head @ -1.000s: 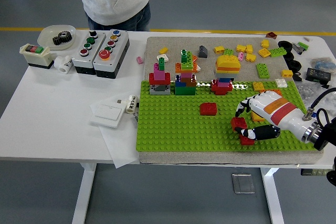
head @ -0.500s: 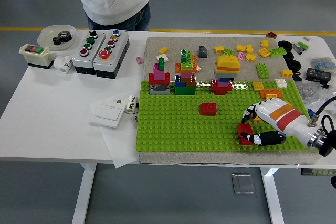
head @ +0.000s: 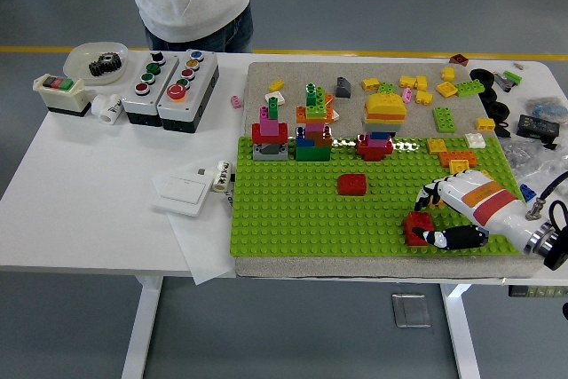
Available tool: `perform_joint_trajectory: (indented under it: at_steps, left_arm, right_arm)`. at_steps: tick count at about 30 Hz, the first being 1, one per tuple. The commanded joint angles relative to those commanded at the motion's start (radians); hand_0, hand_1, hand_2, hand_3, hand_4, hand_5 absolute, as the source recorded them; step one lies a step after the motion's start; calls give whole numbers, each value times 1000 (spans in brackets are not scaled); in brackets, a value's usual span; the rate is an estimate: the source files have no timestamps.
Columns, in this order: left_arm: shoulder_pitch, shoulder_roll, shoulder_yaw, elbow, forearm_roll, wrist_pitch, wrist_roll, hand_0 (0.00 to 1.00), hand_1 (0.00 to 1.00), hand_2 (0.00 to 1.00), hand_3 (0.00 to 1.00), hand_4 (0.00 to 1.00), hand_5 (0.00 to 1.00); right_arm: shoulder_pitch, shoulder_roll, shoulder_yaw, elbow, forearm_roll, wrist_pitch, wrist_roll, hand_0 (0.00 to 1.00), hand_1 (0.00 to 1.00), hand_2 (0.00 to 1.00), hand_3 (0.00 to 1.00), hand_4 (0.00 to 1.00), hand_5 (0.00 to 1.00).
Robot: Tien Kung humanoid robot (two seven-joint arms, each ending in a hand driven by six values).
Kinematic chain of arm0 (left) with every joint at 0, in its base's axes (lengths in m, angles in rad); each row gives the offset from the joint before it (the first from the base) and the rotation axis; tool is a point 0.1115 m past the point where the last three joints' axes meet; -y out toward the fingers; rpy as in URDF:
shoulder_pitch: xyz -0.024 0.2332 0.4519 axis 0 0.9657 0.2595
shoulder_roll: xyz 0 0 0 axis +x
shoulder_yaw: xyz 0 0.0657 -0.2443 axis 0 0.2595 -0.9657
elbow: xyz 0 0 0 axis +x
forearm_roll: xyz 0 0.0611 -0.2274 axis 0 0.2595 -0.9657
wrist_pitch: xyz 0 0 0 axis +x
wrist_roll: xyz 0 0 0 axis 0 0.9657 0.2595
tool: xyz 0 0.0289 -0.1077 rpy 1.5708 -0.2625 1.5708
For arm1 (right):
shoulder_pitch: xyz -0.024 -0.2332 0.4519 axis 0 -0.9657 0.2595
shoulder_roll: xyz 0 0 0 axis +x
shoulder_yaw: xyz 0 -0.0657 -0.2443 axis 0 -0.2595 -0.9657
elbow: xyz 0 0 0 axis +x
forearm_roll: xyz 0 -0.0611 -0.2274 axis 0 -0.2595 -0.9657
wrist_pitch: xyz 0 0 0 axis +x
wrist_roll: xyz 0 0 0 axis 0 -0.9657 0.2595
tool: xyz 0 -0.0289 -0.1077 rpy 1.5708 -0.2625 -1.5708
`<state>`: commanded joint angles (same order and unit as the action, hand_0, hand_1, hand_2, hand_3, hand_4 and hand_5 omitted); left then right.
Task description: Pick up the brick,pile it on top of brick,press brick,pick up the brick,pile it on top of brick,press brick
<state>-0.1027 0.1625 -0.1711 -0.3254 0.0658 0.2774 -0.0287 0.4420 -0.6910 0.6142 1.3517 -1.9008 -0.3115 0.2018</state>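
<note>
My right hand [head: 448, 212] pinches a red brick [head: 416, 226] on the green board [head: 293, 210], at five o'clock. The other red brick [head: 351, 184] sits alone. I think little is done.

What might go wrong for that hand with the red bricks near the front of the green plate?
The right hand closes on the red brick only at its fingertips, so the brick might slip or tilt. The brick sits close to the green baseplate's near edge and may get nudged off. The lone red brick lies well apart, a long carry.
</note>
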Motion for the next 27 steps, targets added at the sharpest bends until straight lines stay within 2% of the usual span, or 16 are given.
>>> perform_joint_trajectory:
  at_steps: [15, 27]
  left_arm:
    - [-2, -1, -2, 0, 3, 0, 2, 834, 917, 932, 833, 823, 795]
    - [-3, -2, -2, 0, 4, 0, 2, 834, 917, 932, 832, 823, 799]
  right_arm:
    - [-2, 13, 1, -26, 6, 3, 8, 495, 509, 542, 501, 725, 421]
    - [-14, 11, 9, -20, 2, 6, 6, 495, 507, 543, 502, 730, 421]
